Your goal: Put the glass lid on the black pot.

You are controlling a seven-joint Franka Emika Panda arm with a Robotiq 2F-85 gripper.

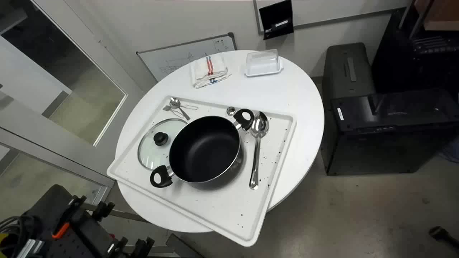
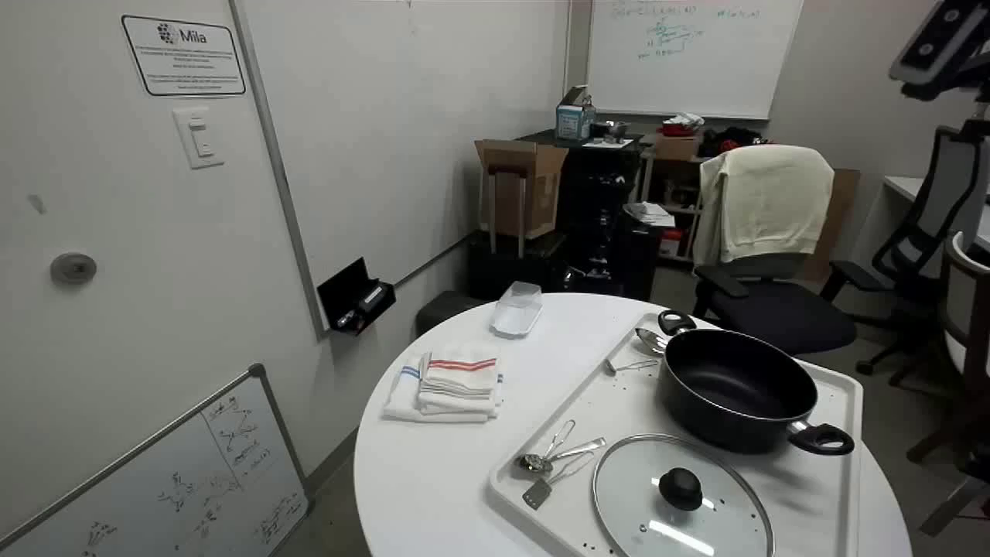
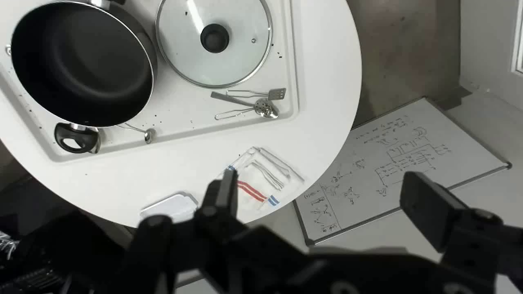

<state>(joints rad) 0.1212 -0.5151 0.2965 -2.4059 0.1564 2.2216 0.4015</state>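
The glass lid (image 1: pixel 150 152) lies flat on the pale tray (image 1: pixel 211 211), knob up, beside the black pot (image 1: pixel 206 150). The pot stands upright and uncovered, its dark interior bare. In an exterior view the pot hides part of the lid's edge. Both also show in an exterior view, the lid (image 2: pixel 642 507) in front of the pot (image 2: pixel 735 422), and in the wrist view, the lid (image 3: pixel 239 49) right of the pot (image 3: pixel 83 65). My gripper (image 3: pixel 320 183) is open and empty in the wrist view, its fingers wide apart, well away from the lid. The fingers are not recognisable in the exterior views.
A large metal spoon (image 1: pixel 256 154) lies by the pot. Small utensils (image 1: pixel 177 107) lie at a tray corner. Folded cloths (image 1: pixel 209 70) and a clear-covered dish (image 1: pixel 263 63) stand on the round white table (image 1: pixel 304 104). A dark device (image 2: pixel 940 50) hangs at upper right.
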